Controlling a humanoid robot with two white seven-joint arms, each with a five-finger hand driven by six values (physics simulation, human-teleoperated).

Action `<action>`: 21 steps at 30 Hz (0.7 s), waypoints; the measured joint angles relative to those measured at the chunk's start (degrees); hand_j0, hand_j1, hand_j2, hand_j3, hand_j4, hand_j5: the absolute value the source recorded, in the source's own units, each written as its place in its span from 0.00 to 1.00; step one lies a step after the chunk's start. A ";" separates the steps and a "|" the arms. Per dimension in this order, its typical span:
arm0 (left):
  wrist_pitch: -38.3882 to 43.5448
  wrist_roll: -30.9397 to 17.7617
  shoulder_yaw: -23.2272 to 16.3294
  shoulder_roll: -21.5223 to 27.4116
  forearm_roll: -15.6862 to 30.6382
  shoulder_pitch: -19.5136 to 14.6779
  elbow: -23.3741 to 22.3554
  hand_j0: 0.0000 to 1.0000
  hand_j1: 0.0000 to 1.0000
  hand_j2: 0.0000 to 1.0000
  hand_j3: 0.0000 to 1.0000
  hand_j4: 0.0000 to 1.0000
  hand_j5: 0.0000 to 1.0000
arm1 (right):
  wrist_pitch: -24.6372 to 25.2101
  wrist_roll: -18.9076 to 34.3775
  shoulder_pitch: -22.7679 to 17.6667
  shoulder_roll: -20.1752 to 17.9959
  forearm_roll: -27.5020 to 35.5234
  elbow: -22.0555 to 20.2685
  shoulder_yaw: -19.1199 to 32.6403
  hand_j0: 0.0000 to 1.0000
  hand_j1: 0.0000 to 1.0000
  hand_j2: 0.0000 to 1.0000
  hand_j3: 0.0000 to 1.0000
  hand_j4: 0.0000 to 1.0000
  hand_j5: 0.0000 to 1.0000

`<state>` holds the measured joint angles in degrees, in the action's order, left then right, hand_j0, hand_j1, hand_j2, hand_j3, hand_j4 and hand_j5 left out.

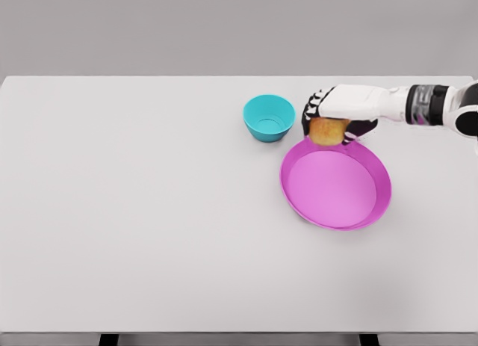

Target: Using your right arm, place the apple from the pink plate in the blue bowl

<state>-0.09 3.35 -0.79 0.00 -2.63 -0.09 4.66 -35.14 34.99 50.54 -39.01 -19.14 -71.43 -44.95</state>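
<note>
My right hand [326, 122] reaches in from the right edge, and its fingers are curled around a yellow-orange apple [326, 131]. Hand and apple hover over the far left rim of the pink plate [336, 185], whose inside is bare. The blue bowl [269, 118] stands upright a short way left of the hand, with nothing showing inside it. A gap of table separates the apple from the bowl's rim. My left arm does not show.
The white table [134, 211] spreads wide to the left and front of the plate and bowl. Its far edge runs just behind the bowl and my right forearm [418, 104]. A grey wall lies beyond.
</note>
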 measured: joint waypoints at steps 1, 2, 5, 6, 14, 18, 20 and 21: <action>0.00 0.00 0.00 0.00 0.00 0.00 0.00 1.00 1.00 1.00 1.00 1.00 1.00 | -0.01 -0.01 0.79 0.68 -0.29 1.04 0.00 0.47 0.47 0.47 0.47 0.47 0.47; 0.00 0.00 0.00 0.00 0.00 0.00 0.00 1.00 1.00 1.00 1.00 1.00 1.00 | -0.01 -0.01 1.32 1.42 -0.57 2.07 -0.03 0.48 0.48 0.48 0.48 0.48 0.48; 0.00 0.00 0.00 0.00 0.00 0.00 0.00 1.00 1.00 1.00 1.00 1.00 1.00 | -0.01 -0.01 3.07 3.46 -1.53 4.72 -0.07 0.48 0.48 0.48 0.48 0.48 0.48; 0.00 0.00 0.00 0.00 0.00 0.00 0.00 1.00 1.00 1.00 1.00 1.00 1.00 | -0.02 -0.01 3.87 4.11 -1.73 5.56 -0.08 0.48 0.48 0.48 0.48 0.48 0.48; 0.00 0.00 0.00 0.00 0.00 0.00 0.00 1.00 1.00 1.00 1.00 1.00 1.00 | -0.02 0.00 7.82 10.22 -4.45 13.32 -0.33 0.48 0.48 0.48 0.48 0.48 0.48; 0.00 0.00 0.00 0.00 0.00 0.00 0.00 1.00 1.00 1.00 1.00 1.00 1.00 | -0.03 0.03 8.70 13.75 -5.98 16.54 -0.45 0.48 0.48 0.48 0.48 0.48 0.48; 0.00 0.00 0.00 0.00 0.00 0.00 0.00 1.00 1.00 1.00 1.00 1.00 1.00 | -0.04 0.02 9.32 15.19 -6.70 17.69 -0.48 0.48 0.48 0.48 0.48 0.48 0.48; 0.00 0.00 0.00 0.00 0.00 0.00 0.00 1.00 1.00 1.00 1.00 1.00 1.00 | -0.04 0.02 9.49 15.90 -6.99 18.07 -0.51 0.48 0.48 0.48 0.48 0.48 0.48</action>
<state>-0.09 3.35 -0.79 0.00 -2.63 -0.09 4.66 -35.19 35.01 60.03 -23.12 -26.13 -53.35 -45.45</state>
